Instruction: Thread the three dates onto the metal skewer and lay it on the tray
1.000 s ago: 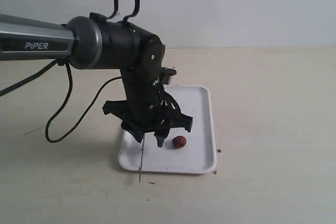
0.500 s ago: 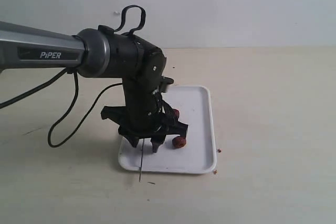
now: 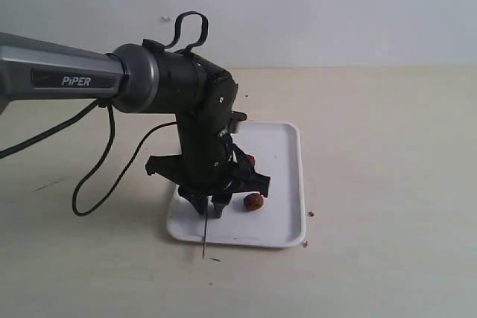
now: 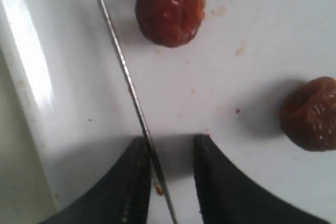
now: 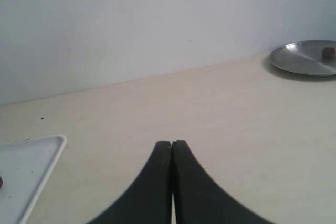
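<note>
The white tray lies on the table in the exterior view. My left gripper points down onto its near left part. One date rests just right of the fingers, and a second date peeks out behind the wrist. The thin metal skewer sticks out over the tray's near rim. In the left wrist view the skewer runs between the parted jaws of my left gripper, against one finger, with a gap to the other. Two dates lie beyond on the tray. My right gripper is shut and empty.
Reddish crumbs lie on the table by the tray's near right corner. In the right wrist view a round metal plate with a small brown object stands far off, and a tray corner shows. A black cable hangs left of the arm.
My left gripper has come down onto the tray and its jaws have narrowed around the skewer. The skewer's near tip has shifted slightly. The right gripper stays shut.
</note>
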Action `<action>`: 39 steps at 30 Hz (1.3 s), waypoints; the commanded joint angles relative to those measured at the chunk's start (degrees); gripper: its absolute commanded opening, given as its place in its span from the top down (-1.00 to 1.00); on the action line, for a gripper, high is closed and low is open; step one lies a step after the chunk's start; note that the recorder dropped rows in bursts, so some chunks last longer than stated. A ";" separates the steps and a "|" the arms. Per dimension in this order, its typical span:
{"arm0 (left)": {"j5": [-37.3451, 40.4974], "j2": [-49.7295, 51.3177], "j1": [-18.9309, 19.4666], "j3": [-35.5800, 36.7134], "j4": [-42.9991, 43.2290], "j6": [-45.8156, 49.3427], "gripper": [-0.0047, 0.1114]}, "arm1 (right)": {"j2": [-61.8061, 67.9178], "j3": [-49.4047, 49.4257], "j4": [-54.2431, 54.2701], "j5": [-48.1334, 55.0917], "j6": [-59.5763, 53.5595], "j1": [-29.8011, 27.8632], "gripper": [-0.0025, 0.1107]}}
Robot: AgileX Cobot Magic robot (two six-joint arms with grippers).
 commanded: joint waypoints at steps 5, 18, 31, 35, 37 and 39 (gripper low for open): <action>0.13 0.76 0.11 0.04 1.37 -0.70 0.87 | -0.31 0.25 0.00 -0.73 0.25 -0.35 0.96; 2.98 -3.95 0.11 0.04 4.64 -2.53 0.92 | -0.31 0.25 0.00 -0.54 0.25 -0.35 0.96; 14.67 -18.94 -0.24 0.04 15.12 12.79 0.92 | -0.31 0.25 0.00 -0.24 0.25 -0.35 0.96; 13.76 -22.50 -0.24 2.67 15.12 21.59 0.92 | -0.31 0.25 -4.94 -0.52 -4.51 -0.35 0.96; 13.37 -24.17 -0.24 4.95 15.01 25.81 0.92 | -0.31 0.25 -9.98 -0.52 -9.25 -0.35 0.96; 12.70 -25.57 0.11 8.02 14.87 31.63 0.92 | -0.31 0.25 -15.90 -0.65 -14.51 -0.35 0.96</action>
